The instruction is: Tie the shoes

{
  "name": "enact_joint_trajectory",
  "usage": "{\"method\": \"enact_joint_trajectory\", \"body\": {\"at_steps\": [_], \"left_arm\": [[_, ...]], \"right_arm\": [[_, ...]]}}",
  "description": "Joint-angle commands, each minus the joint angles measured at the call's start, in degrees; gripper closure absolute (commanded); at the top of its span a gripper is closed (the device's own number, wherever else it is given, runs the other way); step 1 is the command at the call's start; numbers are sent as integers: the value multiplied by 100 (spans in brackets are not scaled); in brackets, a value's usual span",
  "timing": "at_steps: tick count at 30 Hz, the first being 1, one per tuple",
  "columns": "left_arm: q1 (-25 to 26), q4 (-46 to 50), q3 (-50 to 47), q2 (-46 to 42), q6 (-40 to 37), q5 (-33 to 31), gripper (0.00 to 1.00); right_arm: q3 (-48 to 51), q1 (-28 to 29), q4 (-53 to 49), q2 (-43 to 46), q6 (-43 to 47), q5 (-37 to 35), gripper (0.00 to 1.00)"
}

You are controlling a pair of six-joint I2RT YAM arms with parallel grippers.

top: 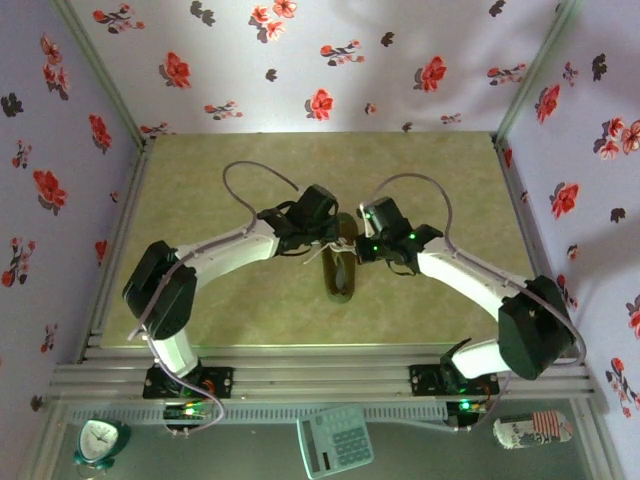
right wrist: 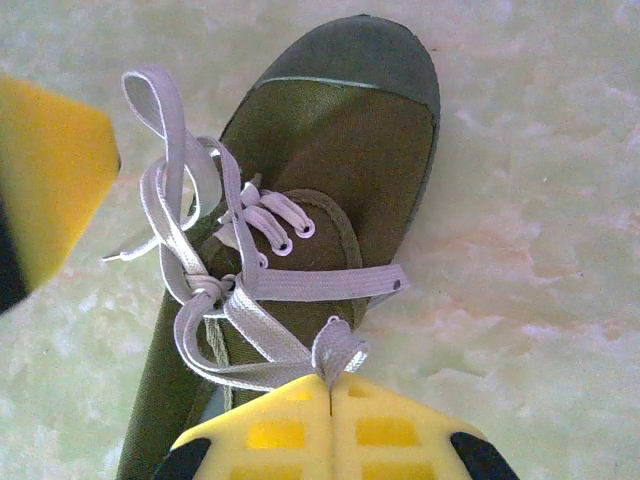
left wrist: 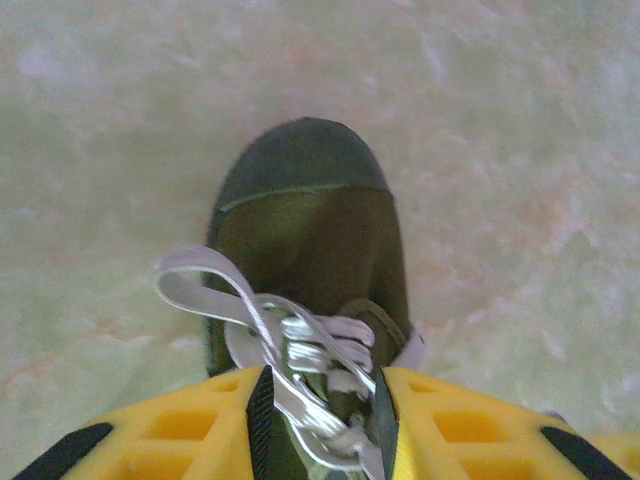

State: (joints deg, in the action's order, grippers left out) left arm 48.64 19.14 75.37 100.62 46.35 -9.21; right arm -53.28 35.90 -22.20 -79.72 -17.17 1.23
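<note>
Progress: about mid-task, by my read. Shoe (top: 340,270) lies on table (top: 220,300) btwn both grippers, its toe straight ahead of each one's fingertips. Laces (right wrist: 250,290) are threaded and crossed into a loose knot (right wrist: 205,292) just ahead-left of right gripper (right wrist: 330,385). One loop (right wrist: 150,95) sticks out further ahead-left. No snug bow yet, so the loops need forming and pulling tight; prob. the harder half is left.

Right gripper: fingers pressed together, pinching a folded bit of lace right at the tips. From there the lace runs ahead-left to the knot.

Left gripper (left wrist: 322,390): fingers apart w/ a moderate gap. A bunch of lace strands and the shoe's laced part lie in that gap. Nothing looks clamped, and I can't tell if the pads touch the lace. A flat lace loop lies ahead-left of it.
</note>
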Motion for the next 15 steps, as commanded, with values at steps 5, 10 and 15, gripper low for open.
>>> {"method": "enact_joint_trajectory", "body": {"at_steps": [5, 10, 15], "left_arm": [[-21, 367, 413, 390, 504, -489, 67], [-21, 359, 372, 431, 582, -485, 67], [-21, 329, 503, 609, 561, -415, 67]], "right_arm": [[98, 40, 66, 141, -117, -97, 100], [133, 40, 138, 161, -52, -150, 100], [436, 39, 791, 387, 156, -112, 100]]}}
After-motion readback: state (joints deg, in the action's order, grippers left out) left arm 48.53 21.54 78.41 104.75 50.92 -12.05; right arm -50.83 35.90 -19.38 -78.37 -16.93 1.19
